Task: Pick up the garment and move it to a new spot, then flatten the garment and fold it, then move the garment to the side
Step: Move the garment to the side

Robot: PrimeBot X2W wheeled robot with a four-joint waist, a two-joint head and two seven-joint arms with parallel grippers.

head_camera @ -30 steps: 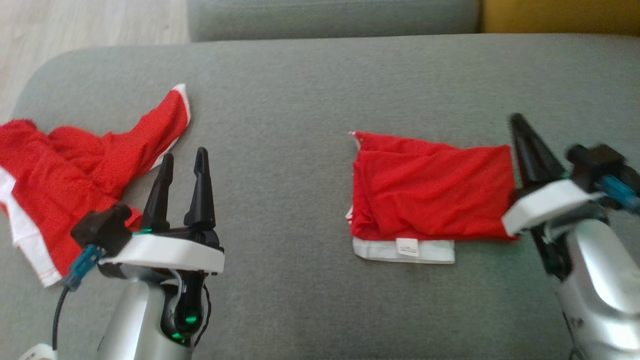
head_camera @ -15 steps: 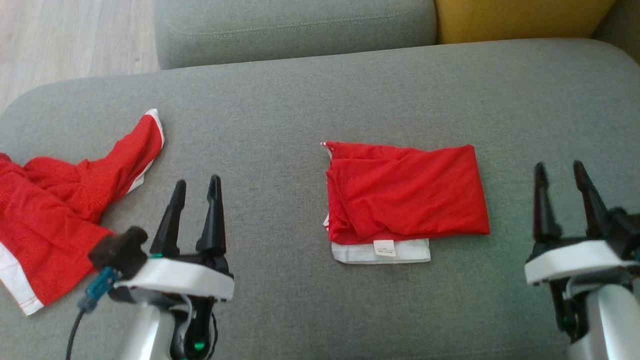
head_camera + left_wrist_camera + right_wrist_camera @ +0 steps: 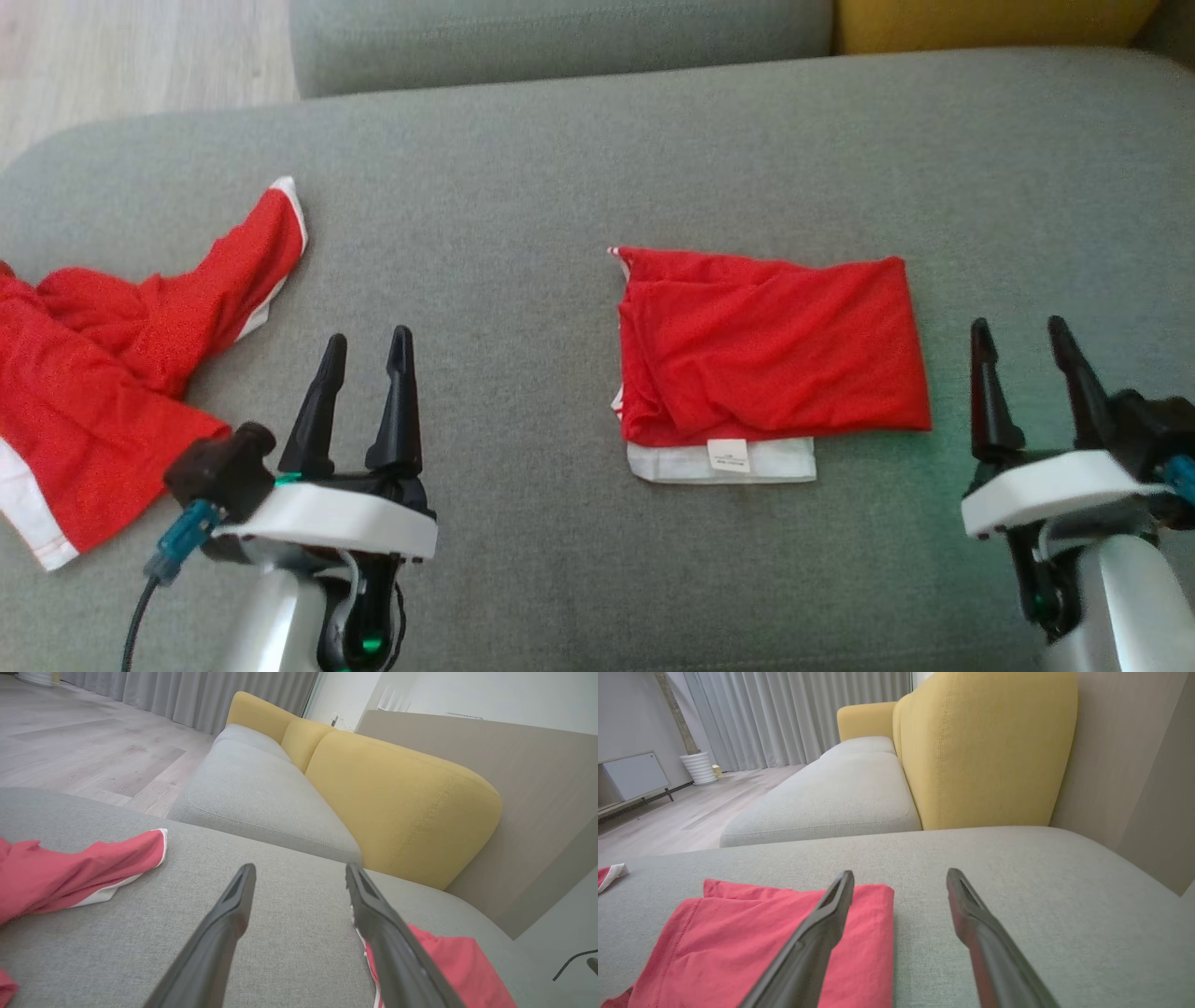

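Observation:
The garment (image 3: 770, 350) is red and lies folded into a flat rectangle on the grey cushion, right of centre, with a white labelled band (image 3: 724, 460) showing under its near edge. My right gripper (image 3: 1019, 325) stands open just right of the garment's right edge, apart from it. In the right wrist view the open right gripper (image 3: 901, 873) hangs above the cushion with the garment (image 3: 738, 938) to its left. My left gripper (image 3: 368, 338) is open and empty, well left of the garment. In the left wrist view the garment (image 3: 448, 961) peeks out beyond the right finger of the left gripper (image 3: 300, 868).
A second red garment with white trim (image 3: 112, 364) lies crumpled at the cushion's left end, close to my left gripper. The grey cushion (image 3: 560, 159) stretches wide between both garments. Yellow backrests (image 3: 397, 802) rise behind. Wooden floor (image 3: 112, 47) lies beyond the far left edge.
My right gripper was shut at the folded garment's right edge; it has opened, let go and drawn back to the right. The head camera has shifted slightly. The left arm stays put.

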